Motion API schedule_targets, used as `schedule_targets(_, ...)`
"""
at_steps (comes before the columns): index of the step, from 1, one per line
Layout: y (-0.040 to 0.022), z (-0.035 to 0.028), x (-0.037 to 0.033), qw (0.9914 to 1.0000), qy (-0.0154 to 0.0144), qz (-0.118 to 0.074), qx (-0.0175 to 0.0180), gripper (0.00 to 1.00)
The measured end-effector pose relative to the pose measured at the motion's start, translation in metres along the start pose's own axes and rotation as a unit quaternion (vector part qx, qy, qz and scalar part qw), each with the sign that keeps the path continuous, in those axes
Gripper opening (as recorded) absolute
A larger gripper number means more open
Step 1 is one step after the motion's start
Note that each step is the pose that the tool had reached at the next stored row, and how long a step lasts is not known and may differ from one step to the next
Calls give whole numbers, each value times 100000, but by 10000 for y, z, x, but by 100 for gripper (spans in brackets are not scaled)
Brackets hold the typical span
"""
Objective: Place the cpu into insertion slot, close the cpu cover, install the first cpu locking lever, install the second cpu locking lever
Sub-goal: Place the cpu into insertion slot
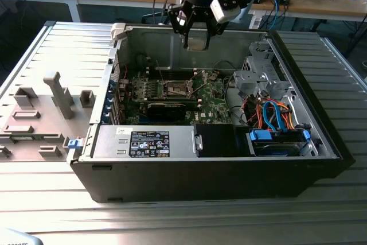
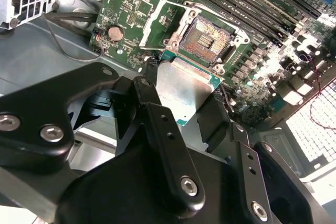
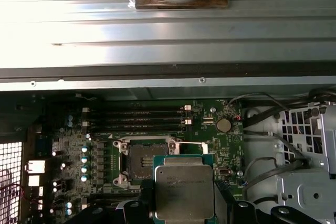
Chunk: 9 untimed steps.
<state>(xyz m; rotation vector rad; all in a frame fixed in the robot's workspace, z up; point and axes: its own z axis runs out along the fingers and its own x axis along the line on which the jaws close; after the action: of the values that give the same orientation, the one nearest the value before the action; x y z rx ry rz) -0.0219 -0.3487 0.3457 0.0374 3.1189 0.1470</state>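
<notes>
One cpu (image 3: 184, 191), square and so with no long axis, sits clamped by its opposite edges between the two black fingers (image 3: 143, 199) of the single pincer (image 3: 184, 200). Its silver lid is turned toward both wrist cameras, with a green rim around it. It hangs in the air above the one insertion slot (image 3: 143, 162) and clear of it, not seated. The slot's dark centre lies bare inside its silver rim.

In the second wrist view the cpu (image 2: 184, 90) lies close to the insertion slot (image 2: 207, 39), and the pincer (image 2: 184, 106) shows its black bolted links. One round battery (image 2: 115, 33) lies on the green board, off from the slot.

The exterior view shows the pincer (image 1: 196, 41) high over the back wall of the open computer case (image 1: 172, 176), the insertion slot (image 1: 176, 89) well below it, and the ribbed metal desk (image 1: 51, 210) under the case.
</notes>
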Motion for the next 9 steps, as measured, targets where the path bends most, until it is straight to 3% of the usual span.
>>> schedule_targets(9, -2, 17, 0, 100000, -1, 0, -1, 54)
